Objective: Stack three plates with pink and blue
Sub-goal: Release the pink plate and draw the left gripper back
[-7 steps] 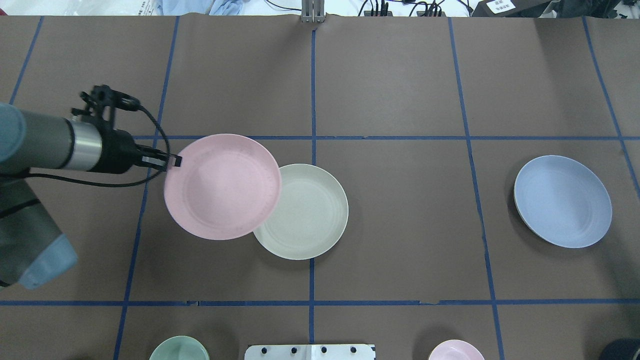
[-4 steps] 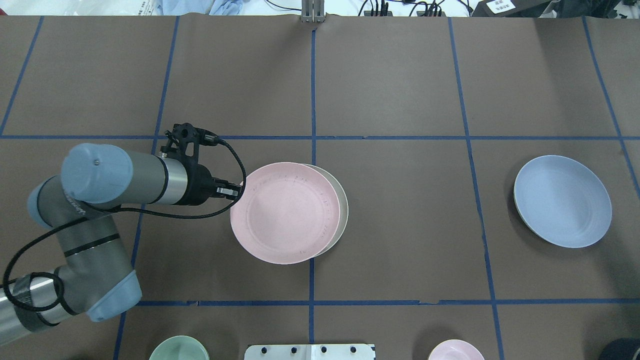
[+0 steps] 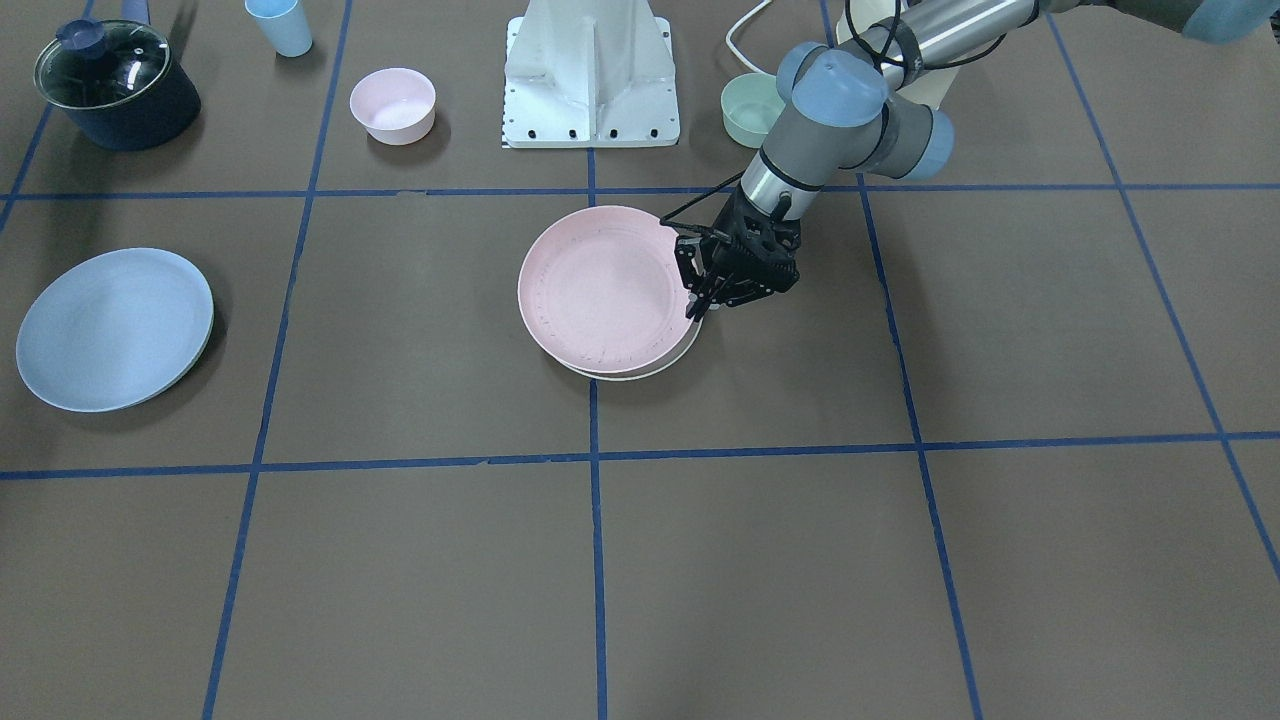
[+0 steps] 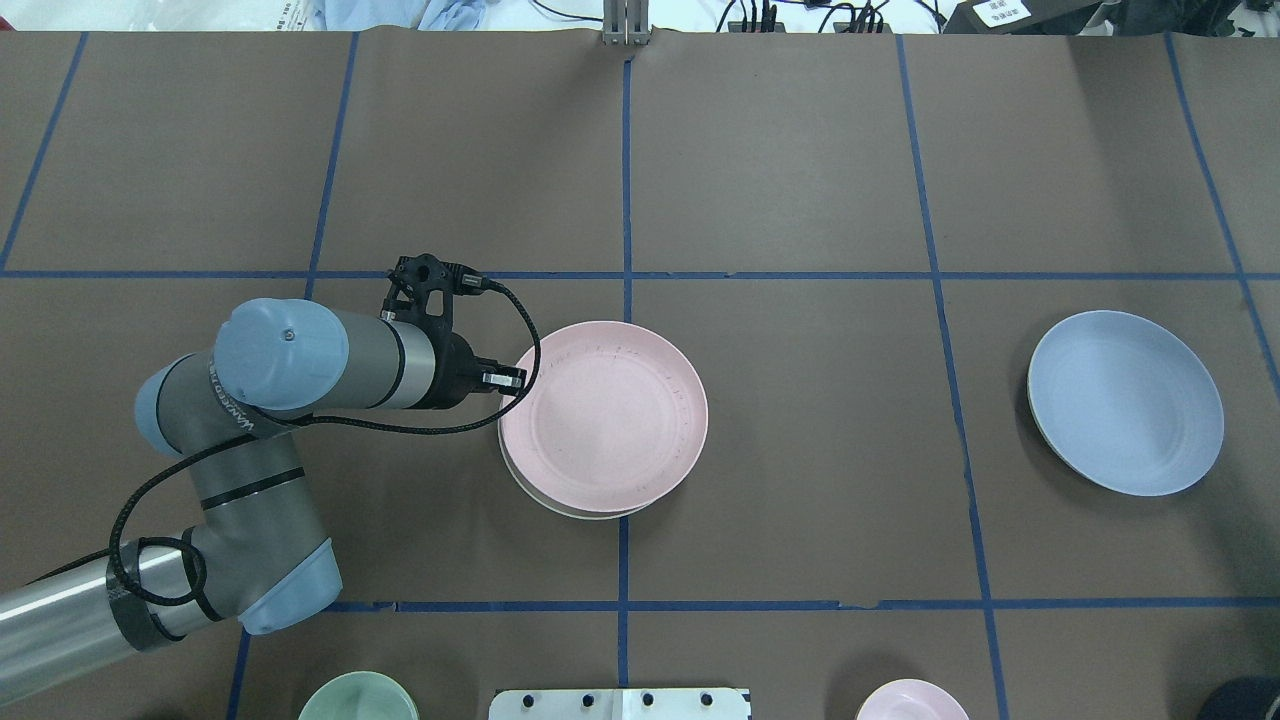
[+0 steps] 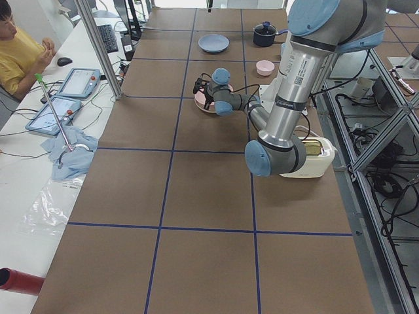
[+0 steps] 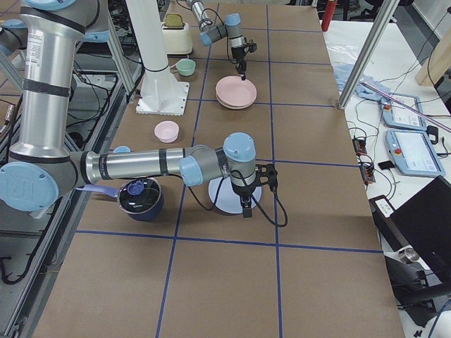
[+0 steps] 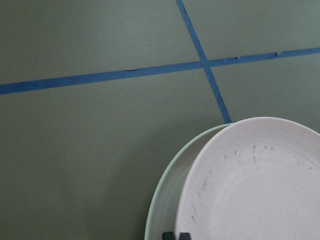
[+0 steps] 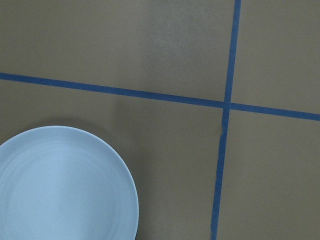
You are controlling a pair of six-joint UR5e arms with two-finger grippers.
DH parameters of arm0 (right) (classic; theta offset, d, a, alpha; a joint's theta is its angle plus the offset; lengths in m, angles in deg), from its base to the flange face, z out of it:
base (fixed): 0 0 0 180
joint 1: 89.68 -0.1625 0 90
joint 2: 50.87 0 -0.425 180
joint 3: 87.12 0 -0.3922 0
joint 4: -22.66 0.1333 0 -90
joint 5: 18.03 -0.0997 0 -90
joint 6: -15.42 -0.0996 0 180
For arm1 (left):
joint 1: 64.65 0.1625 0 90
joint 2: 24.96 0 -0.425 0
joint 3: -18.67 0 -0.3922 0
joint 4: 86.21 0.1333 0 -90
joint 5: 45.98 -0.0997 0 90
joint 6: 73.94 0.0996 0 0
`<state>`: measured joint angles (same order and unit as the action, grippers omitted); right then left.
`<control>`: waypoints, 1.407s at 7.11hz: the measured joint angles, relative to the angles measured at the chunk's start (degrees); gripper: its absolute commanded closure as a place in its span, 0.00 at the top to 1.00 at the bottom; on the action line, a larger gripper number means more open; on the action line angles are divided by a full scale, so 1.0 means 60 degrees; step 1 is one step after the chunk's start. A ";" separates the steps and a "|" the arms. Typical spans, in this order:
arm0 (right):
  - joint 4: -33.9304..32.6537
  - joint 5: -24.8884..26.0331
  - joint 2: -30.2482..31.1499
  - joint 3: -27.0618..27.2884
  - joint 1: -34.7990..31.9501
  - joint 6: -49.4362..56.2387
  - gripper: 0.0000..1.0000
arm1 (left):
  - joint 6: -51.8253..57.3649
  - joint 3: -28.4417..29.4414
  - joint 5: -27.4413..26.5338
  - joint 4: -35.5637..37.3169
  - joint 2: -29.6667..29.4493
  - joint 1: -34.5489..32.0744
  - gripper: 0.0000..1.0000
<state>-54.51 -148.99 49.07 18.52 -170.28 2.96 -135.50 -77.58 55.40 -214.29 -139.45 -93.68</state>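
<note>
Pink plate moved over cream plate, L hand gripping it

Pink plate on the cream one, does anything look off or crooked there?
Slightly. The pink plate sits off-centre on the cream-white plate, leaving a crescent of the lower rim showing. Its inner face carries dark scuff marks. The left end effector grips its rim.

Even overhead light, sharp focus; blue plate casts a soft shadow.
</note>
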 measured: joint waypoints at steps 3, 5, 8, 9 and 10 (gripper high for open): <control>0.0488 0.0169 -0.0031 -0.0010 0.0012 0.0071 1.00 | 0.1042 -0.0467 0.0122 0.0044 0.0495 -0.0349 1.00; 0.0703 -0.0172 0.0047 -0.0145 0.0372 -0.0303 1.00 | 0.3441 -0.1129 0.1077 0.0092 0.1727 -0.1543 1.00; 0.2834 0.1046 0.0498 -0.0642 0.2010 -0.3198 0.99 | 0.6031 -0.1359 0.2195 0.0009 0.2870 -0.3245 1.00; 0.4186 0.1343 0.0620 -0.1144 0.2506 -0.4157 0.98 | 0.6201 -0.1400 0.2249 0.0008 0.2952 -0.3371 1.00; 0.5278 0.1544 0.0673 -0.1680 0.2824 -0.4672 0.89 | 0.6260 -0.1429 0.2268 0.0011 0.2983 -0.3415 1.00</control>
<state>-22.84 -139.73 53.10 8.44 -153.33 -25.08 -97.94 -86.15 69.01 -214.23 -121.55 -114.17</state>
